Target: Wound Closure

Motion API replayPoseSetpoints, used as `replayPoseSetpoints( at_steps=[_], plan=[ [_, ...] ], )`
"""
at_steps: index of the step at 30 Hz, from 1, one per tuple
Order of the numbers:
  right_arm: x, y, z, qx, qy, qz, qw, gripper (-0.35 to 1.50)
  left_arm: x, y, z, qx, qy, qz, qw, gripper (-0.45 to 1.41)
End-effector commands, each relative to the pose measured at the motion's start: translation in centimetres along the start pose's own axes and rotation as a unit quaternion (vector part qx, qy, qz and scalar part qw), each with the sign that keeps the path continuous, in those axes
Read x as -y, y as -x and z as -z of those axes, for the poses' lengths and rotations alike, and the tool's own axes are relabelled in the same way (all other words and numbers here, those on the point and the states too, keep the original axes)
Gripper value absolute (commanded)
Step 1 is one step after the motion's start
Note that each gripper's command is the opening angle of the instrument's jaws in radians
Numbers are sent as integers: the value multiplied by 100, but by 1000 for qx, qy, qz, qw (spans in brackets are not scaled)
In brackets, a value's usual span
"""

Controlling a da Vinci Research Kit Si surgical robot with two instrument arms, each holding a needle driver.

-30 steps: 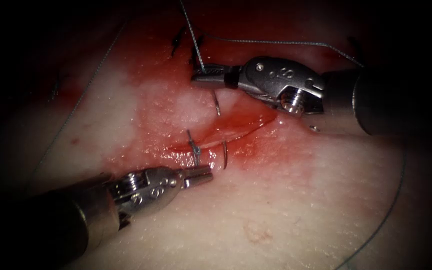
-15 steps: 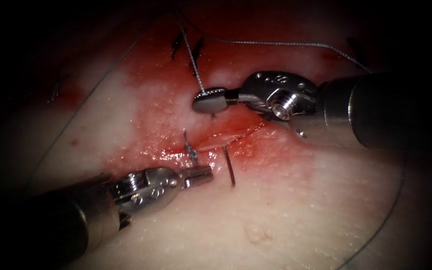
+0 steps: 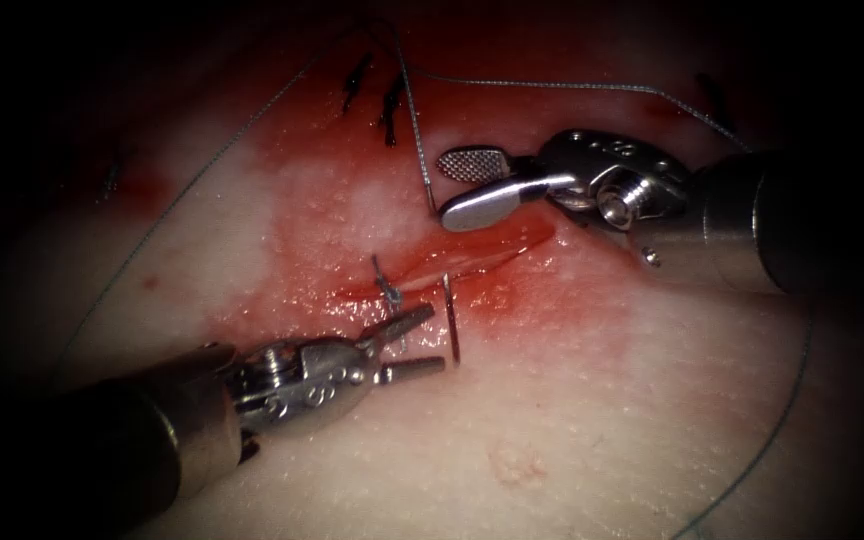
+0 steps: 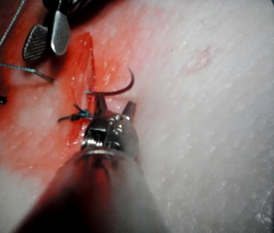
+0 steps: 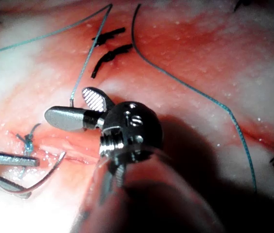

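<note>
The curved needle [image 3: 451,322] is in the tissue [image 3: 592,420]. Its pointed end stands out of the lower lip of the cut [image 3: 472,262], and its tail stands out above the cut. My left tool [image 3: 437,338] has its jaws open just short of the pointed end and holds nothing. In the left wrist view the needle's arc [image 4: 123,89] lies just beyond the left tool [image 4: 115,101]. My right tool [image 3: 444,188] is open above the cut and also holds nothing. The thread [image 3: 418,140] runs down to the needle's tail beside it. The right wrist view gives the right tool [image 5: 66,104] and the needle [image 5: 44,178].
A tied blue knot [image 3: 387,290] sits on the cut just left of the needle. Dark cut suture ends [image 3: 390,105] mark earlier stitches higher up. Slack thread [image 3: 797,380] loops around the right side, and red fluid [image 3: 312,210] wets the tissue around the cut.
The right tool, shut before, dipped toward the cut, then opened and drew back to the right. More of the needle has come out on the lower lip. The left tool's jaws have opened.
</note>
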Motion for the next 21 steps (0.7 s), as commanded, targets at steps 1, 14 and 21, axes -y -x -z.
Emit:
replayPoseSetpoints(
  at_steps=[1,14,21],
  plan=[
    [-11,0,8,-12,20,29,999,121,-1,-3,-10,-19,-8,-14,1000,49],
    [-13,3,31,-15,14,96,995,114,5,-14,-27,-46,-9,-42,998,42],
    [-12,5,37,-13,10,102,995,84,12,-7,-25,-51,-7,-45,998,-8]
  ],
)
